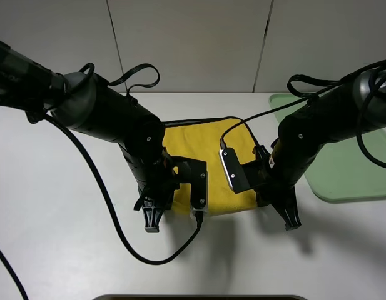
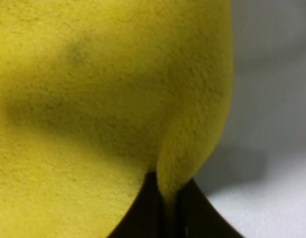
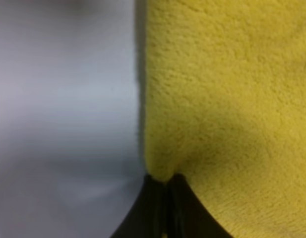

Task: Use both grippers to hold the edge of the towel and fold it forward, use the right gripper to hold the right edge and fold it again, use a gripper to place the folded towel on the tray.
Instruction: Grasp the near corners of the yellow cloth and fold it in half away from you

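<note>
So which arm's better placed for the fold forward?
Neither alone; both are set. The left gripper and right gripper are each shut on the towel's near edge, at opposite ends. For the later tray drop, probably right: the tray lies on its side.

Plain yellow towel (image 1: 194, 141) with black piping (image 1: 199, 119), pale green tray (image 1: 343, 176), white table (image 1: 42, 219)

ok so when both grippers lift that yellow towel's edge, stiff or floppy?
Probably floppy: the towel bunches into a soft ridge where the left gripper pinches it. Likely to sag between the two grips, since the right gripper holds only its edge. Plush pile suggests little slip.
</note>
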Controlling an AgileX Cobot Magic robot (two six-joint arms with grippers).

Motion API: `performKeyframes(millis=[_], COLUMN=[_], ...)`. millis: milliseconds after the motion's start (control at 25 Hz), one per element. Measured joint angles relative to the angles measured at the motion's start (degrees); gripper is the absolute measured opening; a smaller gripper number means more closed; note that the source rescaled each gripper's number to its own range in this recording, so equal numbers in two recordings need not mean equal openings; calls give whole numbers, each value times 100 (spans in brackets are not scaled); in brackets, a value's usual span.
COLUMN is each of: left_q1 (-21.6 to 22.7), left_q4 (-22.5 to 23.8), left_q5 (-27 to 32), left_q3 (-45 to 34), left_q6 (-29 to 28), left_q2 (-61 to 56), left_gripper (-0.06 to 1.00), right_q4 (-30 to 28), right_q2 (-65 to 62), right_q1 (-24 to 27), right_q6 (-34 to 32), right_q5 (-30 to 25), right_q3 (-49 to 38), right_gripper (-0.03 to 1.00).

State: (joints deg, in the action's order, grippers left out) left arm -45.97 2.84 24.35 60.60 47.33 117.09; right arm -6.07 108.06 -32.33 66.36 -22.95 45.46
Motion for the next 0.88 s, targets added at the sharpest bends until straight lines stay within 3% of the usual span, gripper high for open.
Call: performKeyframes(millis=[520,880], left_q1=[0,0], left_q4=[76,76], left_q5=[-38,21], left_q3=[-36,-72], left_q6=[0,0], left_q2=[-117,-646], left_gripper=[0,0], right_q4=[10,10], right_q2=[-479,-1147], right_q1=[0,0], right_q6=[-548,-733], right_q5=[-315,-850], right_q3=[-18,-23], right_gripper=[0,0])
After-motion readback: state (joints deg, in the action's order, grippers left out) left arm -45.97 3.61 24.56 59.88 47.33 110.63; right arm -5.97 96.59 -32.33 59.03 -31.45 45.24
